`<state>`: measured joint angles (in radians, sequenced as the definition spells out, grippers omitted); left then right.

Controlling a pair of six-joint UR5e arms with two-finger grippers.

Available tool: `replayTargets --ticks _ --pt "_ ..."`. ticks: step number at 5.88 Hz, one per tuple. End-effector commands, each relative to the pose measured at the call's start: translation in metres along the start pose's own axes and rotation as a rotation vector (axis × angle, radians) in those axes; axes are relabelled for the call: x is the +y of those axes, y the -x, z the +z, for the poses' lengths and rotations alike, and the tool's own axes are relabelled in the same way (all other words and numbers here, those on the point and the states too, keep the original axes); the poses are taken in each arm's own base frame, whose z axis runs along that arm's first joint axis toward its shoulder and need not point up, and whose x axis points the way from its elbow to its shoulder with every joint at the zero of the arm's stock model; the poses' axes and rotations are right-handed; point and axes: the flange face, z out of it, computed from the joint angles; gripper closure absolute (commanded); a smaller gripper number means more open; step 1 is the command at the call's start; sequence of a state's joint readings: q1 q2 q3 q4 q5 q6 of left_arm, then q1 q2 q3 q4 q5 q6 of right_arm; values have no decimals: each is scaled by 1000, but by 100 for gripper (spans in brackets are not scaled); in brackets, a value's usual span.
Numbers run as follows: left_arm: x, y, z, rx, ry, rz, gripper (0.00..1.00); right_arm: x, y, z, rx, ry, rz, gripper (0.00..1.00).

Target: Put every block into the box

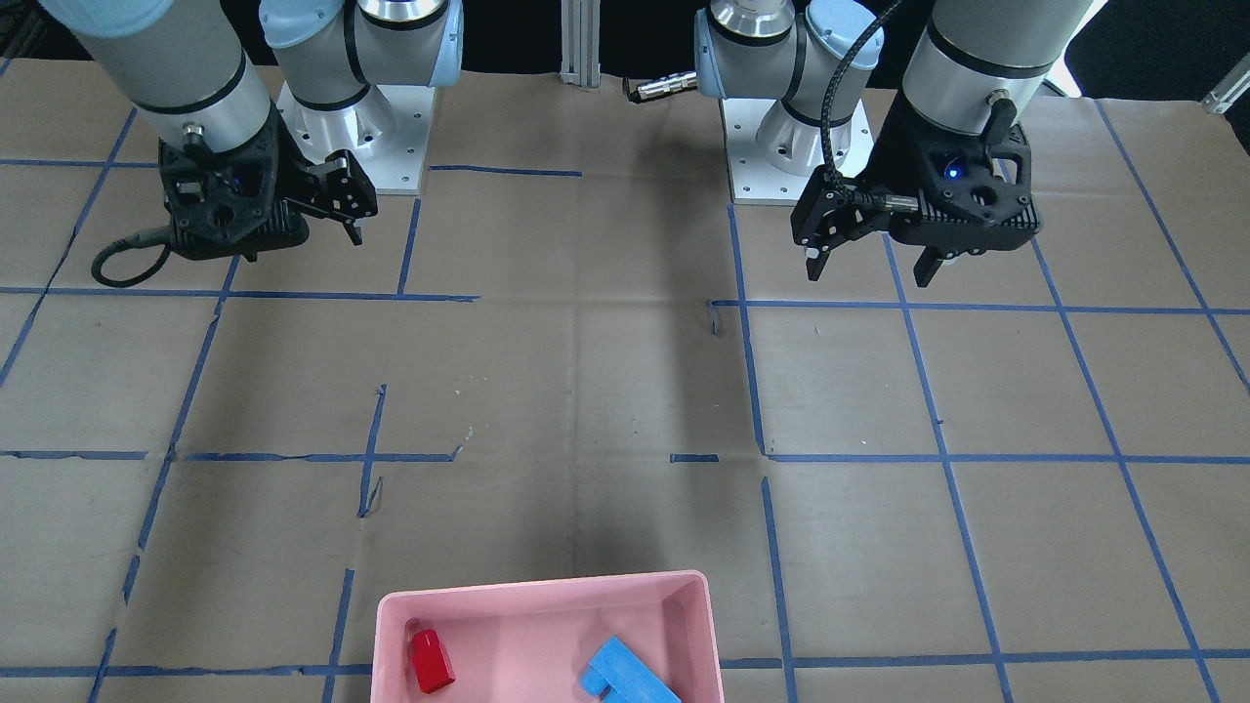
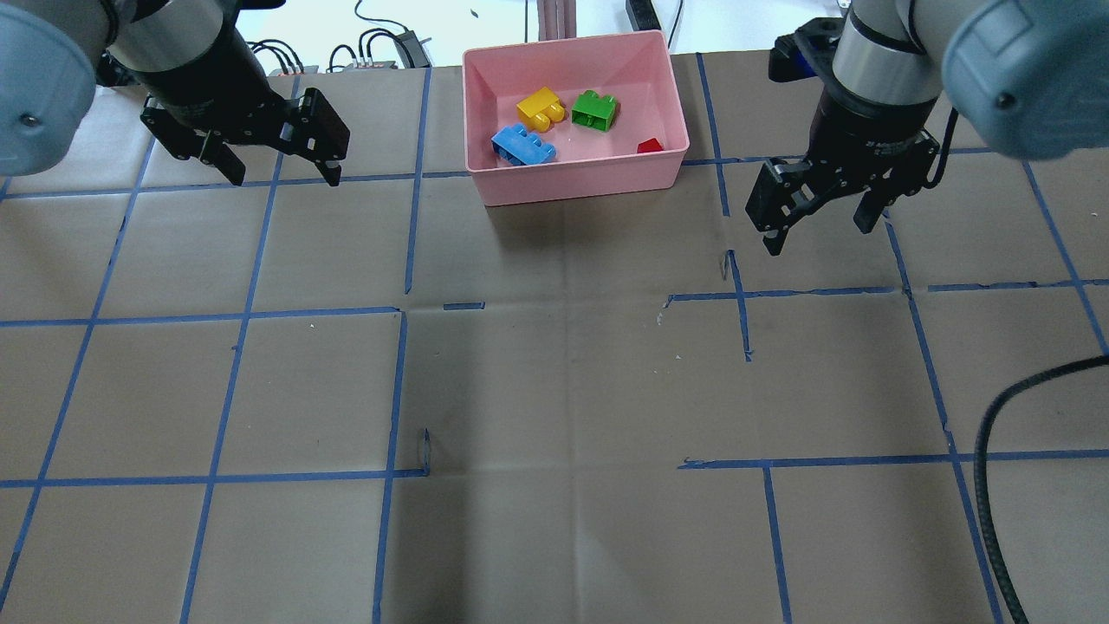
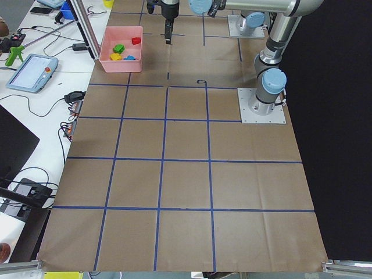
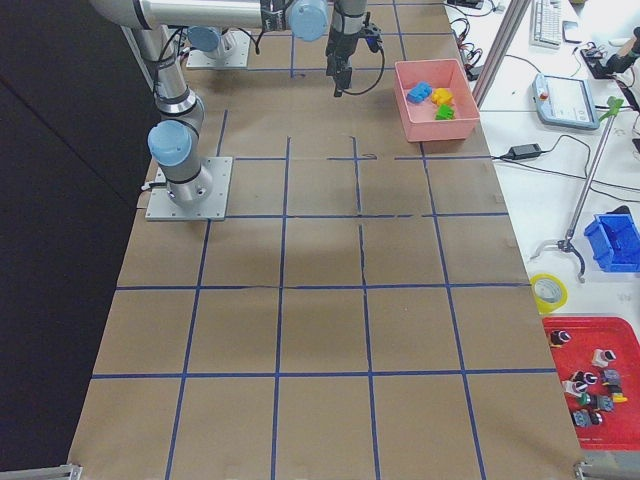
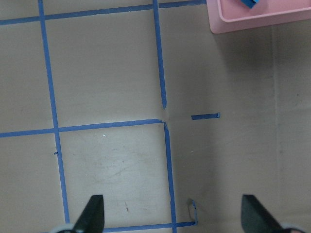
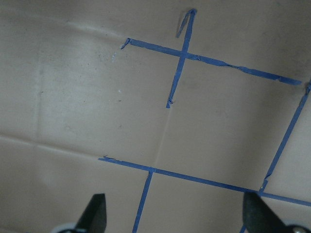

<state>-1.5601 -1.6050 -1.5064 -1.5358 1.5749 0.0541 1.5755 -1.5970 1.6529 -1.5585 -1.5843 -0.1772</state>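
The pink box [image 2: 576, 184] stands at the far middle of the table. In it lie the yellow block [image 2: 541, 108], the green block [image 2: 594, 110], the light blue block [image 2: 523, 146] and the small red block [image 2: 650, 146]. The front-facing view shows the box [image 1: 547, 584] with only the red block [image 1: 431, 661] and the blue block [image 1: 630, 674]. My left gripper [image 2: 286, 172] is open and empty, above the table left of the box. My right gripper [image 2: 819, 232] is open and empty, right of the box. The left wrist view shows a box corner [image 5: 257, 18] at the top right.
Brown paper with a blue tape grid [image 2: 403, 312] covers the table. The two arm bases [image 1: 356, 137] [image 1: 791, 146] stand at the robot's edge. A black cable [image 2: 996, 485] hangs at the near right. Benches with tools and a tablet [image 4: 565, 98] lie beyond the far edge.
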Motion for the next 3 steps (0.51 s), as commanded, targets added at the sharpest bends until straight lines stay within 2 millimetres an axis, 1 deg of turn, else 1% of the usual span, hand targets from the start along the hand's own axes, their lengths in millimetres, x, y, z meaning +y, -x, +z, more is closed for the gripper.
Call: replayTargets --ticks 1,3 --pt "1 0 0 1 4 -13 0 27 -10 -9 15 -122 178 0" --pt "1 0 -1 3 1 -11 0 28 -13 -15 34 -136 232 0"
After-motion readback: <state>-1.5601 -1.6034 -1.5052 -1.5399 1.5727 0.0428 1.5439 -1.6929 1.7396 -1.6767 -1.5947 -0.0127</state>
